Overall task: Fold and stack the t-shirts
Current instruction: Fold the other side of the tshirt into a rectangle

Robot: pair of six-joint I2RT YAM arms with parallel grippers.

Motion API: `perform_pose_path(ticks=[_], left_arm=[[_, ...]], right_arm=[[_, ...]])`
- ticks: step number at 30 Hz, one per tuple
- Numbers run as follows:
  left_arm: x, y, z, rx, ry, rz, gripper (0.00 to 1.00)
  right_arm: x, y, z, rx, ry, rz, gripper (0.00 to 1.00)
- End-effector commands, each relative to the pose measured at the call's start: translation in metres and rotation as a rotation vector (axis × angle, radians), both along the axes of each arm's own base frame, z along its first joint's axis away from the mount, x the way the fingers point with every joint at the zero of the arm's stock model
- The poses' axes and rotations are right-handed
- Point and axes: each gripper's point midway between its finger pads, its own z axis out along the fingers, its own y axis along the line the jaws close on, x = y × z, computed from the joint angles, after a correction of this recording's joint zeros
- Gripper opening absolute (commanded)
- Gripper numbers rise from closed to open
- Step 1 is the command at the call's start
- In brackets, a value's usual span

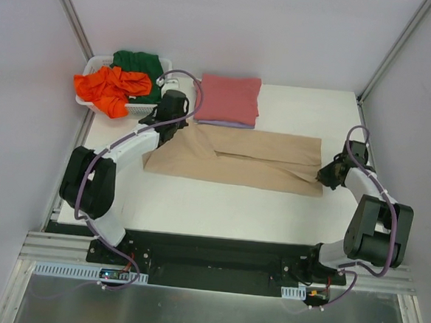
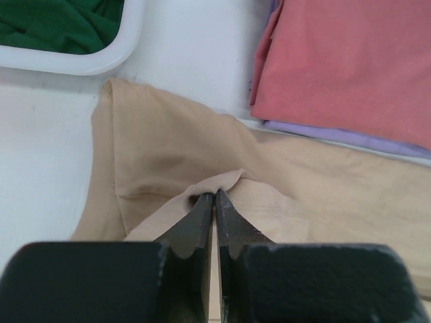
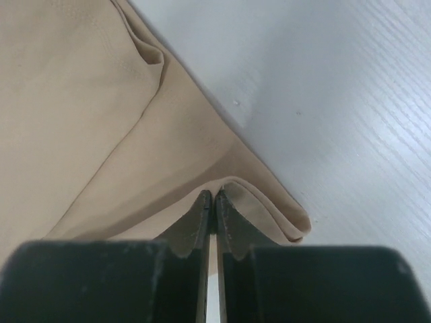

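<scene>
Top view: a white table (image 1: 219, 213) with two robot arms at its near edge. A tan t-shirt (image 1: 252, 160) lies stretched across the middle, already folded lengthwise into a long band. The left gripper (image 1: 172, 125) sits at the band's left end and the right gripper (image 1: 327, 173) at its right end. Just behind the band, touching its far edge, is a neat stack: a pinkish-red t-shirt (image 1: 229, 97) on top of a pale lavender t-shirt (image 1: 225, 123). At the far left corner, a white basket (image 1: 89, 68) holds a crumpled orange t-shirt (image 1: 110, 87) and a dark green t-shirt (image 1: 137, 64).

Left wrist view: the two dark fingers (image 2: 202, 219) are pressed together, pinching a small raised ridge of tan cloth. The basket corner is at the upper left and the stack at the upper right, close by.

Right wrist view: the fingers here are also closed tight, gripping the doubled tan edge just beside a corner, with bare table beyond.

Likely risks: each grip takes only a thin bite of cloth, so a layer could slip free when lifted and the fold would open. If the two arms move unevenly, the band could skew or wrinkle. The stack is so near that dragging the tan cloth could shove it out of line.
</scene>
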Motion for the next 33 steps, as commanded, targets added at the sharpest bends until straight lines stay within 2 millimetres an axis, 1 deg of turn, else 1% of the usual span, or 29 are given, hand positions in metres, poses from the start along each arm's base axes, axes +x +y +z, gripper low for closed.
perform_pose_path(ticks=[1,2,3,4,5,7,8,9,10,11,13,14,16,18,19,21,22,24,27,28,29,32,33], left_arm=[[0.020,0.010,0.007,0.018,-0.029,0.059,0.00],[0.022,0.013,0.005,0.028,-0.022,0.076,0.00],[0.026,0.016,0.000,0.039,-0.010,0.092,0.07],[0.032,0.018,-0.003,0.040,-0.005,0.108,0.17],[0.037,0.022,0.000,0.041,0.006,0.127,0.28],[0.046,0.024,0.007,0.035,0.029,0.137,0.66],[0.049,0.022,0.013,0.033,0.034,0.132,0.82],[0.048,0.020,0.017,0.024,0.041,0.122,0.95],[0.044,0.016,0.020,0.000,0.047,0.103,0.99],[0.040,0.011,0.022,-0.025,0.050,0.081,0.99],[0.028,0.005,0.024,-0.073,0.061,0.051,0.99],[0.020,0.002,0.024,-0.098,0.071,0.033,0.99],[0.001,-0.011,0.013,-0.171,0.123,-0.023,0.99],[-0.017,-0.027,-0.001,-0.259,0.190,-0.080,0.99],[-0.025,-0.035,-0.008,-0.293,0.225,-0.112,0.99],[-0.034,-0.047,-0.026,-0.341,0.292,-0.139,0.99],[-0.036,-0.052,-0.031,-0.355,0.310,-0.150,0.99],[-0.038,-0.060,-0.052,-0.377,0.377,-0.164,0.99],[-0.038,-0.063,-0.073,-0.381,0.431,-0.156,0.99],[-0.039,-0.062,-0.079,-0.378,0.441,-0.138,0.99],[-0.040,-0.060,-0.083,-0.375,0.450,-0.131,0.99],[-0.047,-0.054,-0.098,-0.350,0.479,-0.109,0.99],[-0.050,-0.051,-0.104,-0.339,0.493,-0.100,0.99]], right_arm=[[0.024,-0.012,0.011,-0.029,-0.044,-0.024,0.10],[0.026,-0.019,0.010,-0.055,-0.039,-0.045,0.16],[0.029,-0.021,0.013,-0.064,-0.045,-0.053,0.24],[0.032,-0.025,0.016,-0.079,-0.048,-0.063,0.37],[0.036,-0.030,0.020,-0.099,-0.053,-0.075,0.50],[0.039,-0.037,0.034,-0.128,-0.049,-0.081,0.62],[0.039,-0.040,0.043,-0.145,-0.043,-0.085,0.68],[0.037,-0.041,0.048,-0.161,-0.037,-0.082,0.74],[0.035,-0.041,0.054,-0.176,-0.039,-0.073,0.78],[0.033,-0.040,0.063,-0.189,-0.058,-0.061,0.82],[0.027,-0.030,0.068,-0.204,-0.083,0.005,0.99],[0.025,-0.022,0.071,-0.207,-0.101,0.057,0.97],[0.025,-0.002,0.070,-0.181,-0.131,0.185,0.96],[0.033,0.023,0.072,-0.109,-0.189,0.335,0.96],[0.037,0.032,0.069,-0.078,-0.190,0.382,0.96],[0.047,0.050,0.067,-0.022,-0.191,0.482,0.96],[0.052,0.058,0.063,-0.006,-0.185,0.510,0.96],[0.070,0.073,0.058,0.002,-0.185,0.583,0.96],[0.095,0.094,0.051,0.001,-0.164,0.663,0.96],[0.103,0.100,0.047,-0.013,-0.152,0.682,0.96],[0.107,0.103,0.039,-0.019,-0.118,0.684,0.96],[0.106,0.118,0.021,-0.018,-0.022,0.734,0.96],[0.100,0.120,0.012,-0.018,0.010,0.732,0.96]])
